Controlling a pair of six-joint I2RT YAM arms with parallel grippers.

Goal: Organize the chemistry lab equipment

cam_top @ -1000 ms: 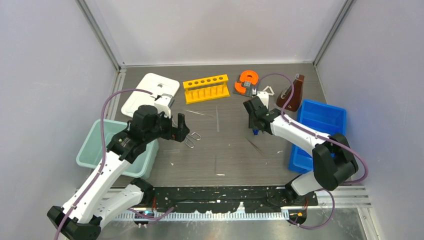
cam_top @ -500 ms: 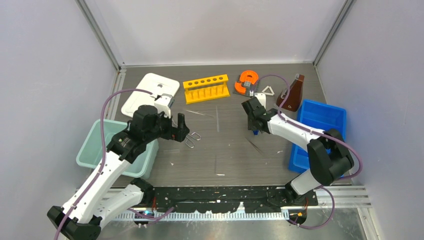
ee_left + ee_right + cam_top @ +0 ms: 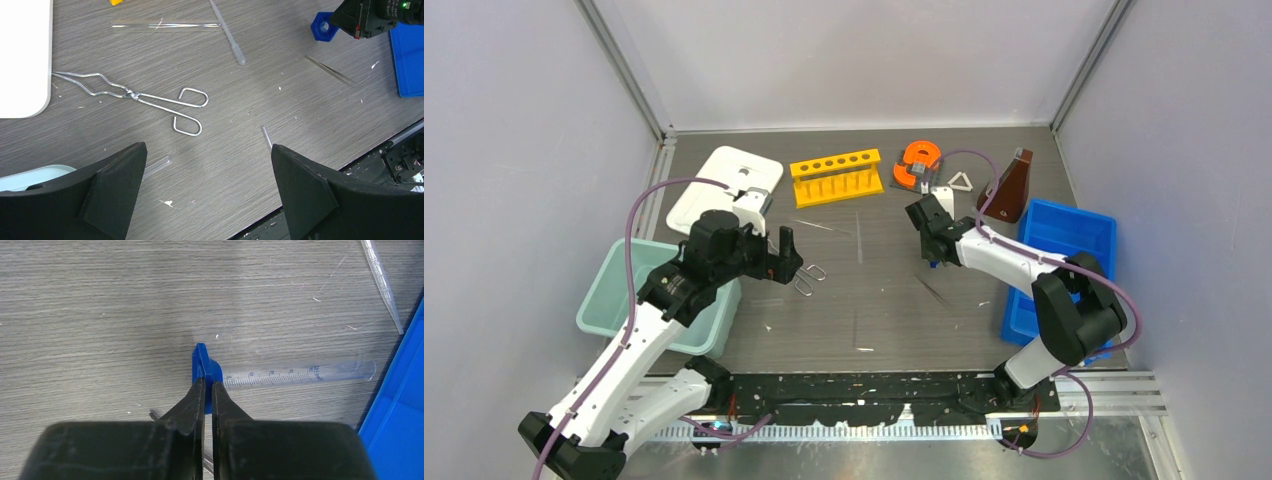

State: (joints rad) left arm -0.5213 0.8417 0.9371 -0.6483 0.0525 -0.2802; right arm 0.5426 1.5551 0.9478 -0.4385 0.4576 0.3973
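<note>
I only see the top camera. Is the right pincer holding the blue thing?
Observer: Yes. The right wrist view shows the right pincer shut on the blue piece, pinching its edge.
Operator: Is it only a blue piece?
Observer: No. A clear tube with number marks runs from it, lying flat.
Operator: What about the other arm?
Observer: The left pincer is wide open; the tongs lie flat in front of it, untouched.
</note>
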